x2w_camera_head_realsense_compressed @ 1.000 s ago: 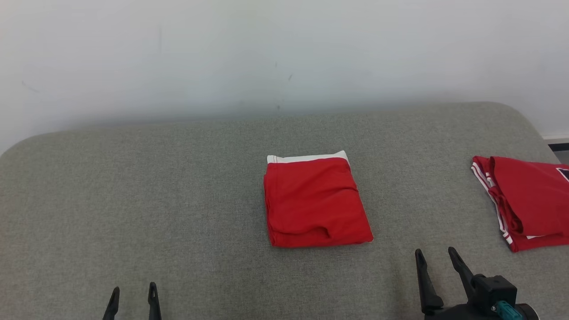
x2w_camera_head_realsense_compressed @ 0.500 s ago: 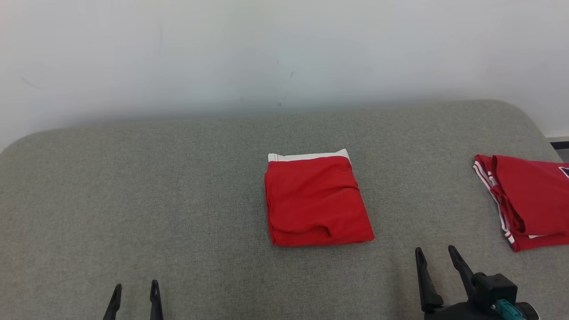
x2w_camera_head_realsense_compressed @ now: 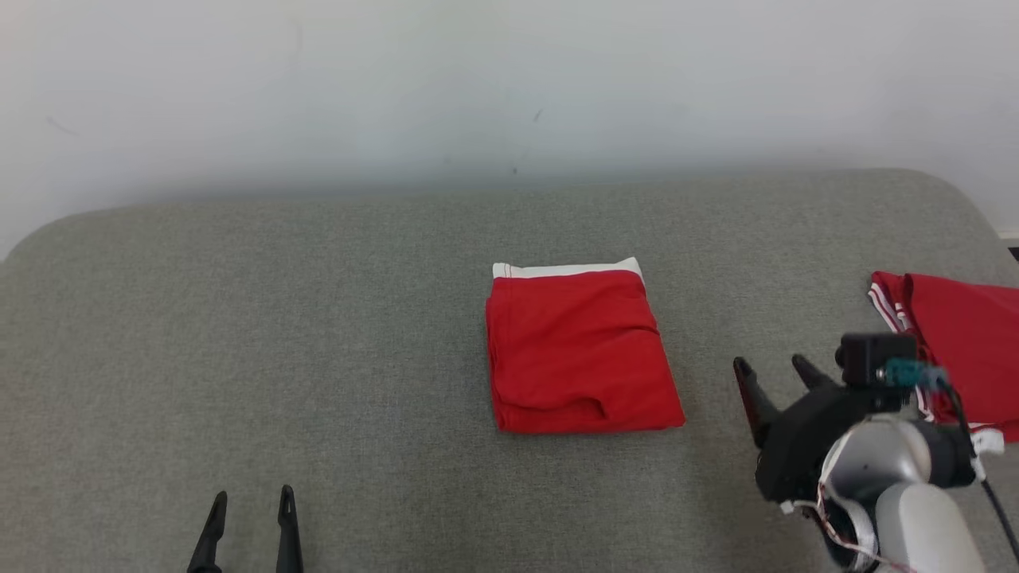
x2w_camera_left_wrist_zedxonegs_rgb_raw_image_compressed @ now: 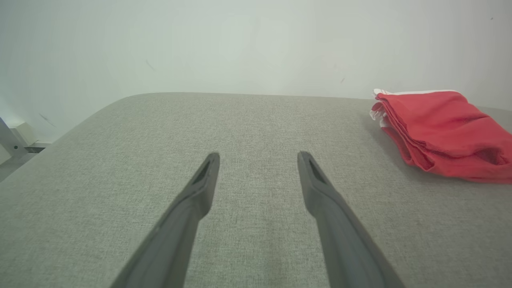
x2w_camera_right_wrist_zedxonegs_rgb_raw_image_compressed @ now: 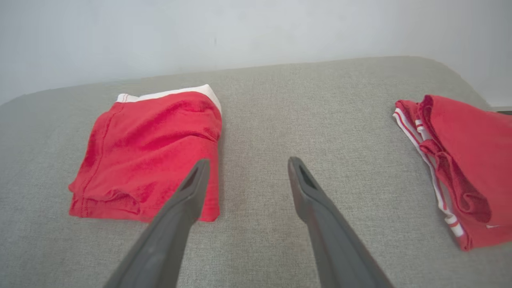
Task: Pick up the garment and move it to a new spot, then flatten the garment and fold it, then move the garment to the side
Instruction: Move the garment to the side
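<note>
Both jaws stand spread and empty while the folded garment point(x2w_camera_head_realsense_compressed: 581, 350) lies in the middle of the surface point(x2w_camera_head_realsense_compressed: 279, 318), where a shallow pinch from the right jaws nearby could drag only its top layer and undo the fold.

The right hand point(x2w_camera_head_realsense_compressed: 769, 364) has slim dark fingers point(x2w_camera_head_realsense_compressed: 752, 398), a black wrist block point(x2w_camera_head_realsense_compressed: 804, 446), teal connector point(x2w_camera_head_realsense_compressed: 903, 371) and pale forearm point(x2w_camera_head_realsense_compressed: 923, 517).

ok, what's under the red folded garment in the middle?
The red garment lies straight on the grey cushion; a white band peeks out at its far edge. Anything between its folds is covered.
</note>
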Available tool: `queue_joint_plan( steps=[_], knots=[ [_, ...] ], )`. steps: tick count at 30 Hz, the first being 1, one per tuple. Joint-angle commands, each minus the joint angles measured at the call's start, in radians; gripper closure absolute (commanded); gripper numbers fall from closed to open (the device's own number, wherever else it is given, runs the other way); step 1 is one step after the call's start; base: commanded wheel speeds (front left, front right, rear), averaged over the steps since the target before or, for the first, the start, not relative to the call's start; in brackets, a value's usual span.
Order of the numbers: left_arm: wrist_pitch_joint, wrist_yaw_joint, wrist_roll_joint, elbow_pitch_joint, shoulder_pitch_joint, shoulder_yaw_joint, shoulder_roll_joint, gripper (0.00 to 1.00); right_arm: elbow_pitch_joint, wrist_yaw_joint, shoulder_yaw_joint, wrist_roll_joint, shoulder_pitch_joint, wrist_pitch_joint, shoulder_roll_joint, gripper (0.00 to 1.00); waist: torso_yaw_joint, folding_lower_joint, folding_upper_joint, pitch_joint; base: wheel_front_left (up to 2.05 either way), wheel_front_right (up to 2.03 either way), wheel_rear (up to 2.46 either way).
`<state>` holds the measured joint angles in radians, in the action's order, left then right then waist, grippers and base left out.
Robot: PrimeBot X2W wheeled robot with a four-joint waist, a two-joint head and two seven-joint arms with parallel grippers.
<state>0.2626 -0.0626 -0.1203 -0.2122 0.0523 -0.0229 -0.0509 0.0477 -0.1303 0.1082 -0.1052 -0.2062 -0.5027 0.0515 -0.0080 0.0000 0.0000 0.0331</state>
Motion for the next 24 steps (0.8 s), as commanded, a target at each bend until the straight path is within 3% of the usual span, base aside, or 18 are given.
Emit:
queue_joint_plan(
  steps=[1, 5, 9, 15, 24],
  knots=[
    [0.003, -0.004, 0.001, 0.005, -0.018, 0.004, 0.001, 0.0, -0.011, 0.0, 0.004, 0.019, -0.023, -0.054, -0.003, 0.0, 0.026, 0.0, 0.0, 0.021, 0.0, 0.0, 0.0],
    [0.003, 0.0, -0.008, 0.012, -0.042, 0.01, 0.001, 0.0, -0.025, 0.0, 0.03, 0.056, -0.124, -0.267, -0.003, 0.0, 0.075, 0.0, 0.0, 0.056, 0.0, 0.0, 0.0],
    [0.003, 0.006, -0.014, 0.029, -0.065, 0.02, 0.001, 0.0, -0.004, 0.0, 0.056, 0.086, -0.209, -0.376, -0.003, 0.0, 0.126, 0.0, 0.0, 0.105, 0.0, 0.0, 0.0],
    [0.003, 0.007, -0.024, 0.038, -0.098, 0.049, 0.001, 0.0, 0.084, 0.0, 0.107, 0.138, -0.29, -0.427, 0.006, 0.0, 0.189, 0.0, 0.0, 0.164, 0.0, 0.0, 0.0],
    [0.003, 0.019, -0.038, 0.04, -0.131, 0.081, 0.001, 0.0, 0.286, 0.0, 0.176, 0.149, -0.368, -0.402, 0.0, 0.0, 0.246, 0.0, 0.0, 0.219, 0.0, 0.0, 0.0]
  ],
)
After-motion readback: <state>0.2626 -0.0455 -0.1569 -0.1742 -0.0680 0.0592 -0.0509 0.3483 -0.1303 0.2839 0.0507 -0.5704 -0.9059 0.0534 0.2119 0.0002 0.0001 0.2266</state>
